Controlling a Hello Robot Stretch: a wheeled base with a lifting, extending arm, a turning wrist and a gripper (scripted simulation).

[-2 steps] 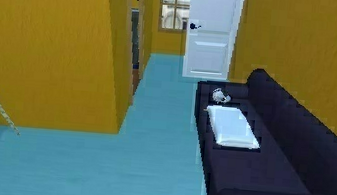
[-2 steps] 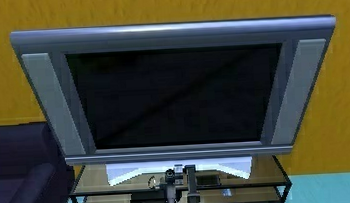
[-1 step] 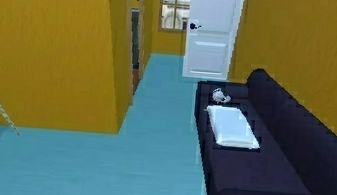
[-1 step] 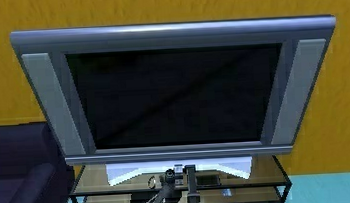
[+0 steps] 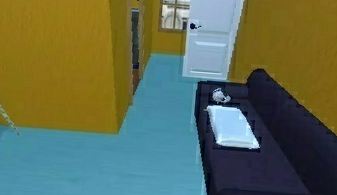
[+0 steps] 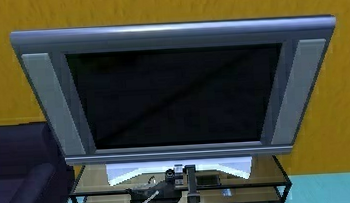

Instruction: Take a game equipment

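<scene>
The claw (image 6: 145, 197) is low before the big grey television (image 6: 175, 89), above the glass-shelved stand (image 6: 262, 175); I cannot tell if it holds anything. On the dark sofa (image 5: 273, 144) lie 1 white pillow (image 5: 232, 127) and 1 small pale object (image 5: 220, 95); whether this is the game equipment, I cannot tell.

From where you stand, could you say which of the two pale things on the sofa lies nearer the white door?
The small rounded one, beyond the flat white pillow, at the far end of the sofa.

Small pale object (image 5: 220, 94) (kind unclear), on dark sofa (image 5: 272, 154) seat
</scene>
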